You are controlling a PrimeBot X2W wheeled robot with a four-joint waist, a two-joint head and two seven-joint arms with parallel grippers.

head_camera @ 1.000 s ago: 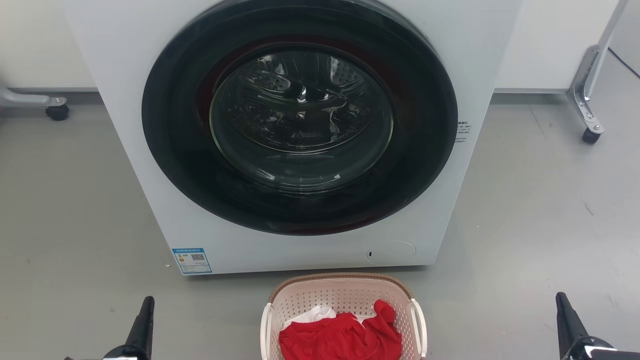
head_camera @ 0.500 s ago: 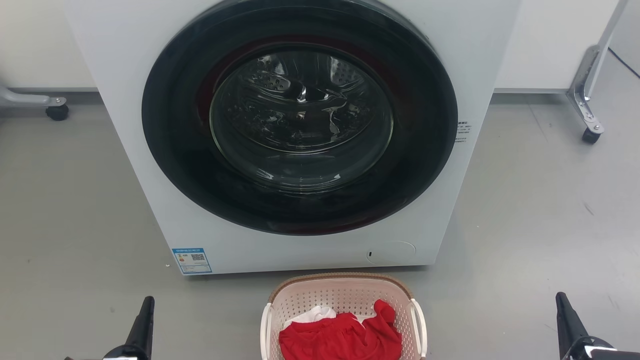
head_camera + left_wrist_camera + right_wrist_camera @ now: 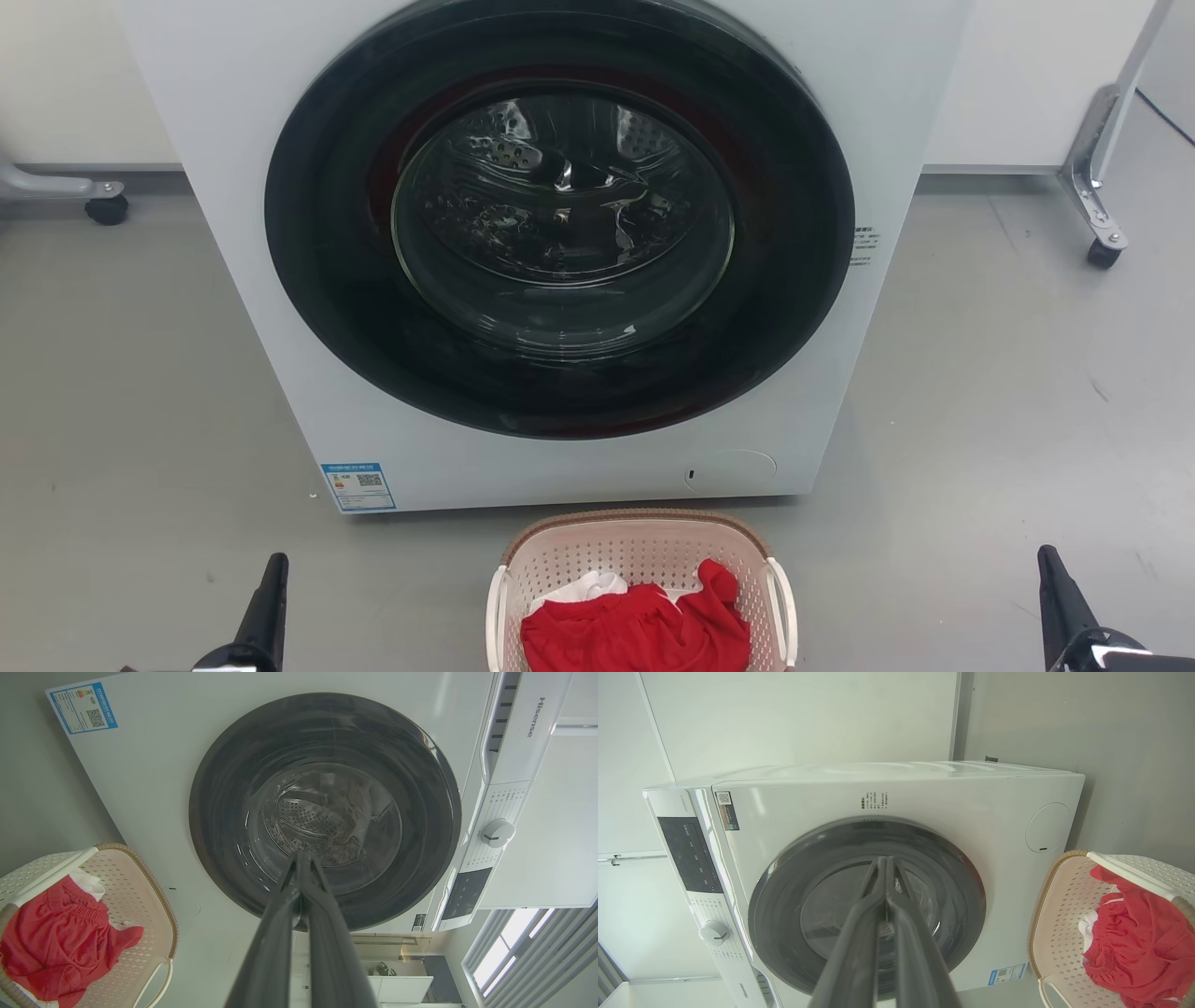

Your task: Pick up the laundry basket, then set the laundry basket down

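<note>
— Question: where is the laundry basket [image 3: 644, 560]?
— It sits on the gray floor [image 3: 140, 373], at 6 o'clock in the head view. It is just in front of the big white washing machine [image 3: 560, 471], which is at 12 o'clock. The picture's edge cuts off the near part of the basket.
— What is in it?
— A red cloth [image 3: 635, 635], all bunched up. A bit of white cloth [image 3: 586, 588] peeks out at 10 o'clock from the red one. The brown rim [image 3: 635, 514] runs round the far side. The two white handles [image 3: 782, 597] sit on the sides, one at 3 o'clock and one at 9 o'clock of the basket.
— Is the machine's door [image 3: 560, 233] open?
— No, the round dark door is closed. You can see the shiny drum [image 3: 560, 187] through the glass. A little blue sticker [image 3: 358, 486] is at the machine's 7 o'clock corner.
— Where is the left tool [image 3: 276, 562]?
— At 7 o'clock in the head view, well apart from the basket. The left wrist view shows its two fingers [image 3: 273, 942] pressed together, tip to tip.
— And the right tool [image 3: 1045, 555]?
— At 5 o'clock, also well apart from the basket. In the right wrist view its fingers are pressed together too. Both tools point toward the machine.
</note>
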